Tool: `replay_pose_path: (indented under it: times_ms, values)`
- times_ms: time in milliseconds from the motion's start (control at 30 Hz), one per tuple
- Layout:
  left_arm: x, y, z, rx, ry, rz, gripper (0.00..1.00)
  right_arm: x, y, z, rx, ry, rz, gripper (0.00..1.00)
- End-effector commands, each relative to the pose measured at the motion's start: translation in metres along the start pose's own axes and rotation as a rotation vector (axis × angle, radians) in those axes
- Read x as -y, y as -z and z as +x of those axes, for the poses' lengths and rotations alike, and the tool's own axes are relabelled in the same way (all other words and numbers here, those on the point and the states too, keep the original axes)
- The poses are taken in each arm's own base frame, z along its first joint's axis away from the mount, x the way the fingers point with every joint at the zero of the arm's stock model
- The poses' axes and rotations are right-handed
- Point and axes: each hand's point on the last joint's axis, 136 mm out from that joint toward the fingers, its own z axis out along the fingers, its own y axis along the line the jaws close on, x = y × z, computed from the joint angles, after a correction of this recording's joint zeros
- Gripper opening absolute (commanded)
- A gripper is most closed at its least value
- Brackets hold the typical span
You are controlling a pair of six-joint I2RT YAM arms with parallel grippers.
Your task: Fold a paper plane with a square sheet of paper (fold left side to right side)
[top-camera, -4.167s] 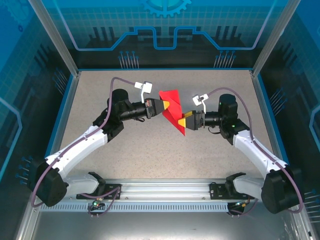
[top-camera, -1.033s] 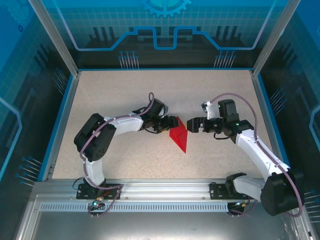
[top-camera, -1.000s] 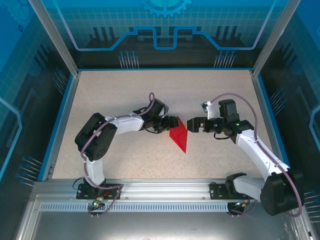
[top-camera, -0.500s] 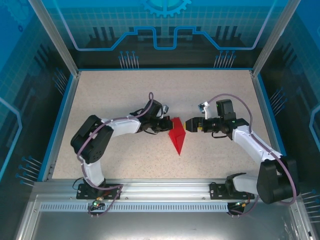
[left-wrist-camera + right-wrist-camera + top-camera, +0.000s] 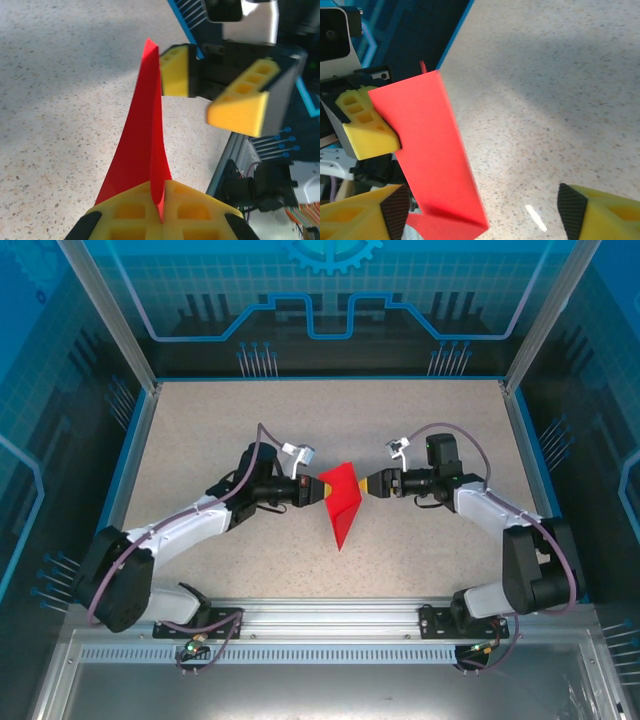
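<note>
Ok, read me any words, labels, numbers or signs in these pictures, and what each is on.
None can be read.
The folded red paper is plain and unmarked.
The blue back wall carries only line and gear graphics, no lettering.

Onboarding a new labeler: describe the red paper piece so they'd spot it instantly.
On the speckled beige table, look to the centre, where the yellow-tipped left tool and right tool face each other. Between them is the red paper plane, a creased wedge tapering toward the arm bases, pinched by the left tool while the right stands open. It alone is bright red.
</note>
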Motion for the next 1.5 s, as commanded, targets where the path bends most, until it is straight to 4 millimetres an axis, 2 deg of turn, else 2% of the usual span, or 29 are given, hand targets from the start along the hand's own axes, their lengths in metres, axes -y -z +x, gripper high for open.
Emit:
replay_pose_path:
  times_ms: [0, 100, 233, 533, 800, 833, 900, 933, 967, 1000, 1033, 1100, 1200, 1267, 1300, 1467]
  values:
    - [0.015, 0.007, 0.004, -0.004, -0.085, 0.069, 0.00, -0.019, 0.001, -0.011, 0.007, 0.054, -0.136, 0.77]
    - [0.019, 0.008, 0.005, -0.008, -0.091, 0.087, 0.00, -0.024, -0.001, -0.010, -0.007, 0.065, -0.163, 0.72]
    - [0.022, 0.007, 0.006, -0.012, -0.093, 0.106, 0.00, -0.029, -0.007, -0.007, -0.039, 0.056, -0.203, 0.60]
    - [0.017, 0.004, 0.007, -0.026, -0.077, 0.096, 0.00, -0.031, -0.011, -0.003, -0.072, 0.047, -0.220, 0.37]
    - [0.003, -0.006, 0.010, -0.054, -0.045, 0.057, 0.00, -0.030, -0.008, 0.003, -0.095, 0.039, -0.189, 0.05]
    - [0.002, -0.006, 0.009, -0.056, -0.043, 0.048, 0.02, -0.030, -0.008, 0.004, -0.097, 0.037, -0.175, 0.00]
    - [-0.002, -0.005, 0.009, -0.055, -0.039, 0.018, 0.12, -0.024, -0.008, 0.006, -0.101, 0.022, -0.138, 0.00]
    - [-0.005, -0.004, 0.008, -0.053, -0.039, -0.003, 0.20, -0.021, -0.008, 0.007, -0.107, 0.007, -0.116, 0.00]
    - [-0.009, -0.003, 0.008, -0.051, -0.037, -0.028, 0.32, -0.017, -0.009, 0.008, -0.110, -0.007, -0.099, 0.00]
    - [-0.012, -0.001, 0.007, -0.045, -0.037, -0.059, 0.49, -0.011, -0.010, 0.009, -0.117, -0.032, -0.073, 0.00]
    - [-0.015, 0.001, 0.006, -0.041, -0.039, -0.087, 0.59, -0.003, -0.012, 0.011, -0.126, -0.061, -0.040, 0.00]
    - [-0.022, 0.007, 0.004, -0.027, -0.041, -0.159, 0.69, 0.011, -0.015, 0.015, -0.139, -0.124, 0.007, 0.00]
    - [-0.022, 0.013, 0.007, -0.037, -0.105, -0.267, 0.74, 0.030, -0.021, 0.020, -0.151, -0.226, 0.058, 0.00]
    - [-0.014, 0.012, 0.011, -0.057, -0.165, -0.316, 0.74, 0.041, -0.024, 0.025, -0.162, -0.288, 0.088, 0.00]
    - [-0.009, 0.011, 0.015, -0.069, -0.185, -0.331, 0.75, 0.043, -0.025, 0.015, -0.153, -0.293, 0.104, 0.00]
    - [0.009, -0.010, 0.044, -0.172, -0.277, -0.394, 0.75, 0.061, -0.028, 0.022, -0.176, -0.390, 0.167, 0.00]
